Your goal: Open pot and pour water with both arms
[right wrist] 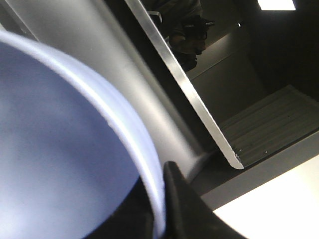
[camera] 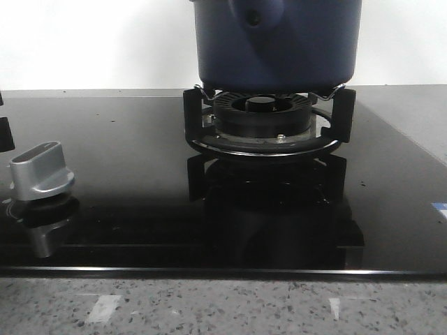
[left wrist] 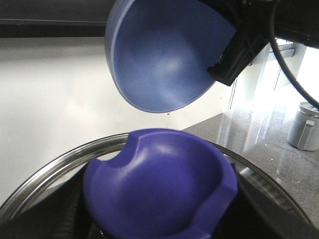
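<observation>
step: pouring | right gripper (right wrist: pixel 164 209) clamps tipped blue bowl (left wrist: pixel 164 55) | left gripper: can't tell | next: level bowl over pot (camera: pixel 276 45)

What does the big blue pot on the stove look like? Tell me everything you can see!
The pot is big, round and dark blue with a dull, matte skin. Its bottom edge is rounded. On its front is a blue handle mount with a dark round hole. It stands upright on the black prongs of the burner stand, above the burner, on the shiny black stovetop. Its top runs out of the front view, so its rim cannot be seen there.
</observation>
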Robot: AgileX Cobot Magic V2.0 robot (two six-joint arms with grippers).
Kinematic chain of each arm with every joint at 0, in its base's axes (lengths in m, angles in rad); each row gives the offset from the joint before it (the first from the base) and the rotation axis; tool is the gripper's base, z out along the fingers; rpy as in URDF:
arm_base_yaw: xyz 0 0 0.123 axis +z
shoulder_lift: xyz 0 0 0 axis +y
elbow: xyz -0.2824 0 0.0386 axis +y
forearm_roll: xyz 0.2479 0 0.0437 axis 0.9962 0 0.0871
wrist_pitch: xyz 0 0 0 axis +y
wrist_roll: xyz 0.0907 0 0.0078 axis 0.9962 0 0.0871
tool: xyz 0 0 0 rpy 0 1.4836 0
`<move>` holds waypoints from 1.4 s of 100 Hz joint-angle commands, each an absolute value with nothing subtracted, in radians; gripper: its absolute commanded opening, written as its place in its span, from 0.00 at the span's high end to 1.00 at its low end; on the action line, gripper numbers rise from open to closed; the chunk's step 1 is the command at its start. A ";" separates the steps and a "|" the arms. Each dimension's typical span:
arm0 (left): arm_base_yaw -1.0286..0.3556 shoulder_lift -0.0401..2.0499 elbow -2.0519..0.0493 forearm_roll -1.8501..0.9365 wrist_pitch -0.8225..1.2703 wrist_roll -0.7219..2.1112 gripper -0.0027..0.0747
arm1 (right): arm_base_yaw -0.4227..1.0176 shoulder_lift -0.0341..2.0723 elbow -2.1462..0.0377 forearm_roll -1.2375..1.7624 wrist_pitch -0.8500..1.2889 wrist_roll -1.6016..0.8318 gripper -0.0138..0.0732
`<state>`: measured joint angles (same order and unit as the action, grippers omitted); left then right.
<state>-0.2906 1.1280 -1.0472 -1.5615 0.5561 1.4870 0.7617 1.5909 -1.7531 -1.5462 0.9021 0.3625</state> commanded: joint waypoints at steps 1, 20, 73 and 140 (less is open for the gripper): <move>-0.290 1.098 -1.082 -1.635 0.559 1.486 0.49 | 0.764 1.552 -1.778 -1.610 0.924 0.371 0.89; -0.290 1.098 -1.082 -1.635 0.559 1.486 0.49 | 0.766 1.552 -1.733 -1.585 0.973 0.371 0.89; -0.290 1.098 -1.082 -1.635 0.570 1.486 0.49 | 0.741 1.490 -1.692 -1.417 1.058 0.513 0.90; -0.297 1.098 -1.082 -1.635 0.598 1.486 0.49 | -0.215 1.269 -1.329 -0.118 1.093 0.320 0.90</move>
<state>-0.2906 1.1280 -1.0472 -1.5615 0.5821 1.4870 -0.1602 1.3166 -1.4252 -0.2042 1.1767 0.3377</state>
